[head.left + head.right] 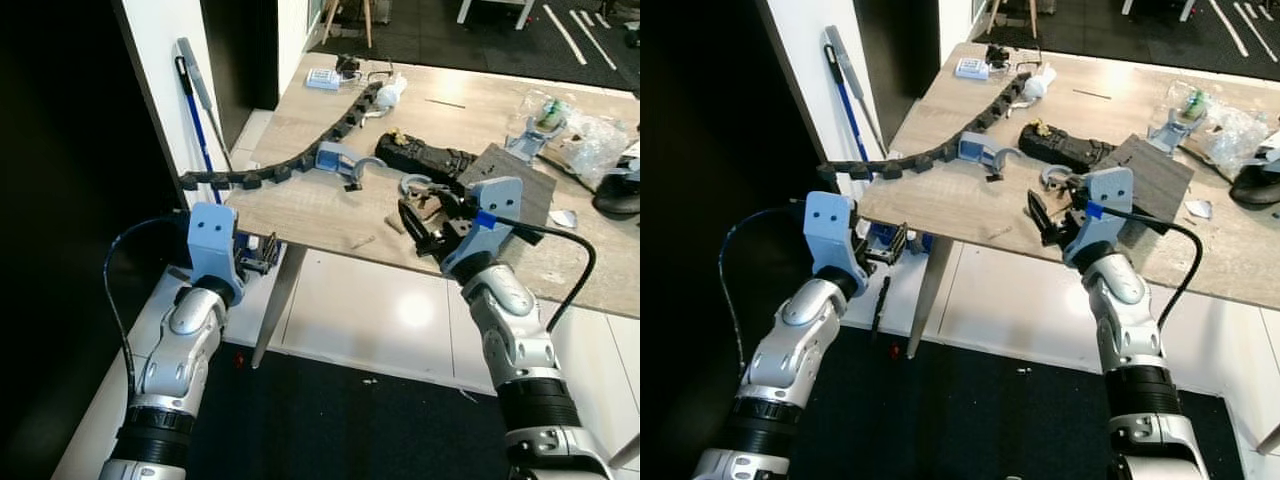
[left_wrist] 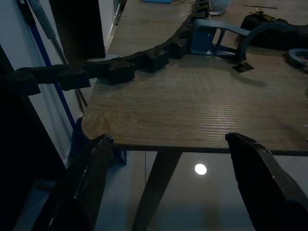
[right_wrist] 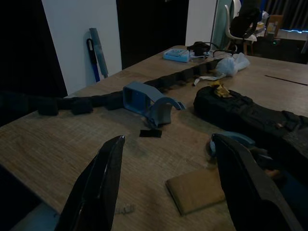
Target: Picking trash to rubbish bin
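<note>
Both silver arms rise from the bottom of the frame. At left of centre the left gripper (image 1: 262, 255) hangs just off the light wooden table (image 1: 320, 205) edge, jaws spread wide and empty. Right of centre, the right gripper (image 1: 425, 228) hovers over the tabletop, jaws also wide, holding nothing. Just ahead of it, low in the right wrist view, lies a flat brown cardboard scrap (image 3: 195, 189), the likeliest trash. It looks light, thin and slightly flexible, so pinching across one raised edge seems best. No rubbish bin can be made out.

Wooden table (image 1: 300, 205), black cable chain (image 1: 300, 155), blue bracket (image 1: 335, 158), plastic bag (image 1: 590, 135)
</note>
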Controlling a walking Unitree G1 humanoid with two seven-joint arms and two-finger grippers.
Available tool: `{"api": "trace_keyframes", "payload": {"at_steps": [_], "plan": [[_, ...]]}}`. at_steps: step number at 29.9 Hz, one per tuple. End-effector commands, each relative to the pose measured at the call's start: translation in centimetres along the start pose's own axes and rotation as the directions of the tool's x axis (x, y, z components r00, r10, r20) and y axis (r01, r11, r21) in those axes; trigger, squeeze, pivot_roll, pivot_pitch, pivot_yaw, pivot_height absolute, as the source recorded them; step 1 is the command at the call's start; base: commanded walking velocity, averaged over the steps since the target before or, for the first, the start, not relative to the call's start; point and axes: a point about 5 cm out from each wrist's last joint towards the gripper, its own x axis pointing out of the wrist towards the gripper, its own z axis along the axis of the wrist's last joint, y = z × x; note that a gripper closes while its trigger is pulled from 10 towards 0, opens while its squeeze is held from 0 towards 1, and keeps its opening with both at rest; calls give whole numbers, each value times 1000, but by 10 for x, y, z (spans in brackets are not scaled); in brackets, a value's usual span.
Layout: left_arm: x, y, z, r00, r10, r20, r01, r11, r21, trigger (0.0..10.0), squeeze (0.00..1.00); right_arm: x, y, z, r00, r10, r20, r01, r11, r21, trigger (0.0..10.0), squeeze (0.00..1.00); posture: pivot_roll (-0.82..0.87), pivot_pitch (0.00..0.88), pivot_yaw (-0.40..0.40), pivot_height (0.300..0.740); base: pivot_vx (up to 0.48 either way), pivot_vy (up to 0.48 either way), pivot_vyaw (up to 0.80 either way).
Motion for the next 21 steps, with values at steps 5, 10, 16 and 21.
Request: {"api": "trace_keyframes", "payload": {"at_steps": [5,10,16,21], "plan": [[-1,-2,2,1000,-7,16,7,1000,-9,10000,0,0,1,1,1000,8,4,-8,1000,-2,10000,0,1,123,-13,740,283,0,0],[-1,-2,2,1000,-8,16,9,1000,-11,10000,0,0,0,1,1000,9,5,-9,1000,-3,10000,0,1,122,-13,740,281,0,0],[-2,-1,2,1000,-8,17,8,1000,-13,10000,0,0,1,1,1000,10,4,-10,1000,-3,10000,0,1,121,-14,740,290,0,0],[-2,-1,2,1000,-9,17,9,1000,-14,10000,0,0,1,1,1000,10,2,-10,1000,-2,10000,0,2,128,-12,740,302,0,0]]}}
